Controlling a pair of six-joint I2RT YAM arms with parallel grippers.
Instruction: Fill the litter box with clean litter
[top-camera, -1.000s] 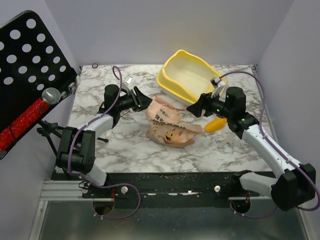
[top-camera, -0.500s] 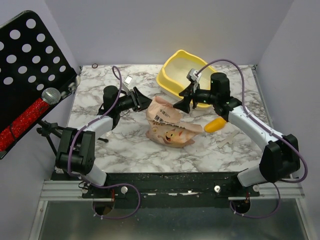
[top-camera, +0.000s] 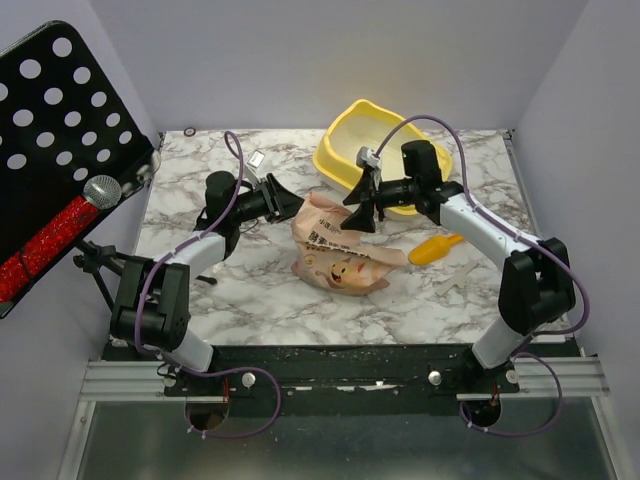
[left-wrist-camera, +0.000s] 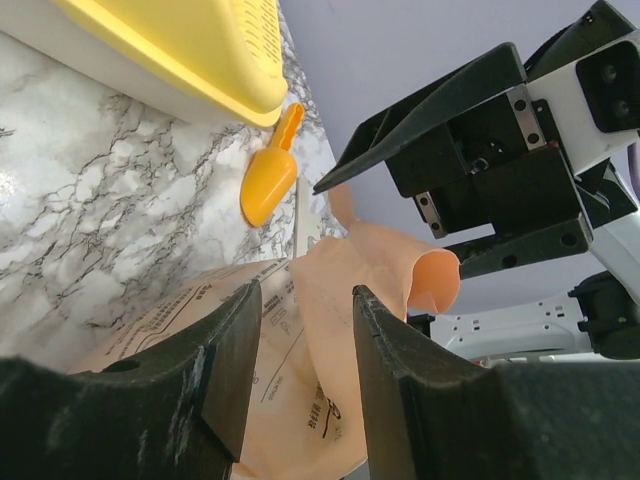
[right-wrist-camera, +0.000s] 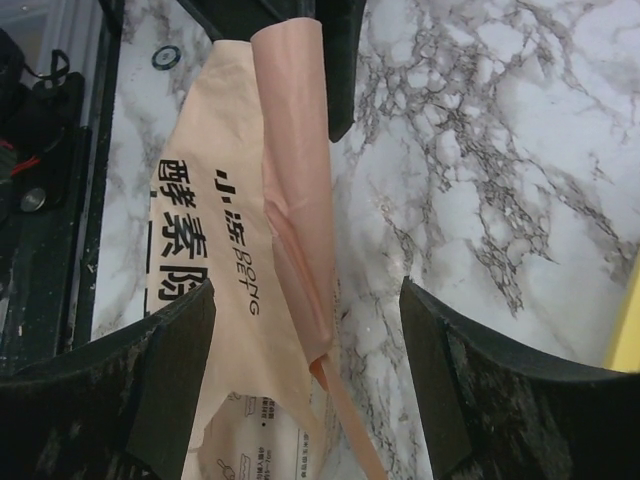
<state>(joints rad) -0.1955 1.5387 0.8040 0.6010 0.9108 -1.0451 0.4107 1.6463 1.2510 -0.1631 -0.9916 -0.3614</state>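
The pale-yellow litter box (top-camera: 385, 150) stands at the back of the marble table and shows as a yellow rim in the left wrist view (left-wrist-camera: 200, 50). No loose clean litter is in view. A crumpled tan printed paper bag (top-camera: 340, 255) lies in the middle. My left gripper (top-camera: 288, 203) is part open at the bag's raised top edge from the left, with the paper fold (left-wrist-camera: 330, 300) between its jaws (left-wrist-camera: 305, 295). My right gripper (top-camera: 362, 208) is wide open just above the bag's top on the right. The bag's folded edge (right-wrist-camera: 290, 200) lies between its fingers (right-wrist-camera: 308, 300), which do not touch it.
A yellow-orange scoop (top-camera: 435, 249) lies right of the bag, also in the left wrist view (left-wrist-camera: 268, 185). A black perforated stand (top-camera: 50, 110) and a red microphone (top-camera: 60, 230) overhang the left edge. A small clip (top-camera: 257, 158) lies at the back left.
My right arm swung left from beside the scoop to the bag's top edge, its gripper open. The left arm and the bag have not moved.
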